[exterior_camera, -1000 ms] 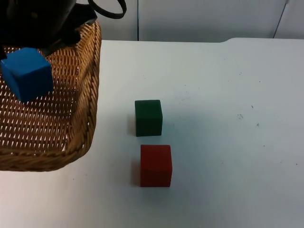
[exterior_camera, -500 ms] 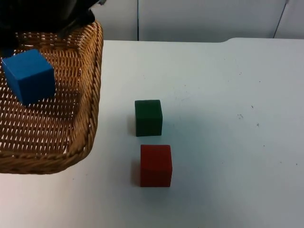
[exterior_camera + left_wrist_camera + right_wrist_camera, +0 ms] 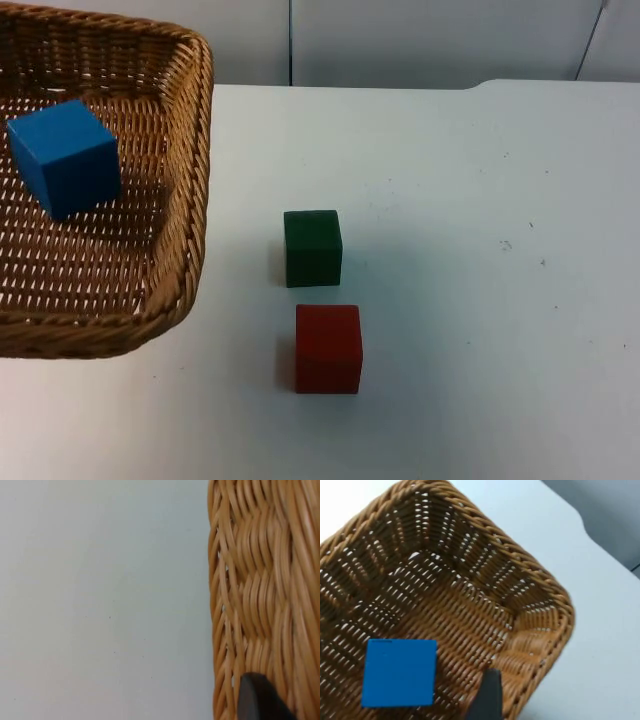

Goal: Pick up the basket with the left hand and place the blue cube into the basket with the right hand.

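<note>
Resting in wicker basket (image 3: 185, 200) — blue cube (image 3: 65, 155)

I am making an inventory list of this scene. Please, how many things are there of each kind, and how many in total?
Wooden cubes: 3, a blue wooden cube in the basket, a dark green wooden cube and a red wooden cube on the table.
Woven wicker baskets: 1.
Total: 4.
</note>
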### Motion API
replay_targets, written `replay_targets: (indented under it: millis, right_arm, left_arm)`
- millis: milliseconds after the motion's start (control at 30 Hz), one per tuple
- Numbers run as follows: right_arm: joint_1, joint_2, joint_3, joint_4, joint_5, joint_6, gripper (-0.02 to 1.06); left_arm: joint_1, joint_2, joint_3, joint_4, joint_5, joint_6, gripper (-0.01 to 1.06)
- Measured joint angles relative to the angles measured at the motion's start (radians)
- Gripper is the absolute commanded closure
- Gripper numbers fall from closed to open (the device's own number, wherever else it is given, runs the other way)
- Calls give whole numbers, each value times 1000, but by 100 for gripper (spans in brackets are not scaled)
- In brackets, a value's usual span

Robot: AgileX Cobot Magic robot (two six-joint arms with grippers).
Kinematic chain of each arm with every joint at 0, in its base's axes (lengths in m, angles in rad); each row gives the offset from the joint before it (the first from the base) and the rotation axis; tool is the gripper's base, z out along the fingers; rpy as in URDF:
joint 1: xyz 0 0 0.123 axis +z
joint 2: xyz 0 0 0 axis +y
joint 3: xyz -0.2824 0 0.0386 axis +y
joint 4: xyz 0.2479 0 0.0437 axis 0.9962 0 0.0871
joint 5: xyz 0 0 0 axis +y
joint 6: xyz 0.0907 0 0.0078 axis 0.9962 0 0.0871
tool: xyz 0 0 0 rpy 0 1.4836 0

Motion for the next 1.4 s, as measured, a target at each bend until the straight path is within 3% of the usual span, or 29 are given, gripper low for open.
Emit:
replay_targets:
  millis: [333,600,733,1067,1200,1300,1333,1400]
  right_arm:
    - [0,-131,0,4,76,-60,29]
    - [0,-288,0,135,155,-181,29]
    - [0,-355,0,156,191,-203,29]
    - [11,-543,7,281,206,-308,29]
    - [63,-637,120,295,184,-340,29]
    - [127,-759,370,281,36,-348,29]
    - [127,-759,370,281,36,-348,29]
    - [155,-870,650,274,-166,-338,29]
  left_arm:
    - [0,0,0,0,-2,-2,105]
    - [0,0,0,0,-2,-4,105]
    - [0,0,0,0,-4,-4,105]
    - [0,0,0,0,-12,-4,105]
    - [0,0,0,0,-12,-4,105]
    - [0,0,0,0,-14,-4,105]
    - [0,0,0,0,-14,-4,105]
    - [0,0,0,0,-14,-4,105]
